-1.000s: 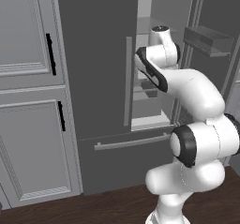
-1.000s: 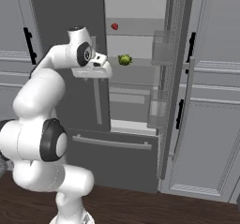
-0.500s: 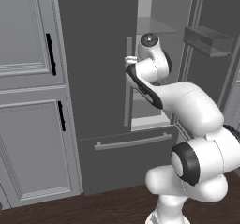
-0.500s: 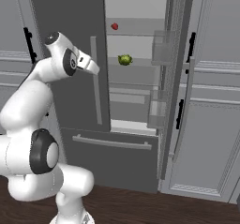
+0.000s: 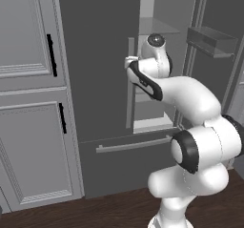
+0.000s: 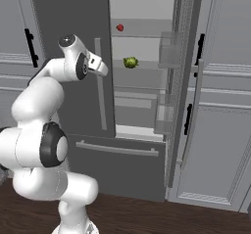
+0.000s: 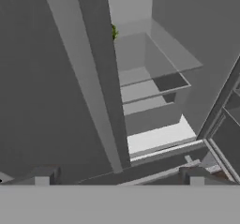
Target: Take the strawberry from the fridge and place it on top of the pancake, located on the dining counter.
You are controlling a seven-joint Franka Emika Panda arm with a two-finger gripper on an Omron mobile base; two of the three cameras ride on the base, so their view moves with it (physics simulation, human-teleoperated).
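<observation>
The tiny red strawberry (image 6: 120, 27) lies on an upper shelf inside the dark grey fridge (image 6: 68, 12). The fridge's right door (image 6: 188, 81) stands open and its left door (image 5: 95, 55) is shut. My gripper (image 6: 102, 67) (image 5: 129, 66) hovers in front of the left door's silver handle (image 6: 100, 91), below and left of the strawberry, apart from it. In the hand view the two fingertips (image 7: 41, 178) stand wide apart with nothing between them, so the gripper (image 7: 119, 181) is open. The pancake and the dining counter are out of view.
A green round fruit (image 6: 130, 62) (image 7: 114, 31) sits on the shelf below the strawberry. Door bins (image 6: 166, 57) hang inside the open door. The bottom drawer (image 6: 117, 150) is shut. Light grey cabinets (image 5: 28, 103) (image 6: 225, 105) flank the fridge.
The arm has folded and the hand has drawn back to the left, from the fridge opening to in front of the shut left door. The gripper stays open.
</observation>
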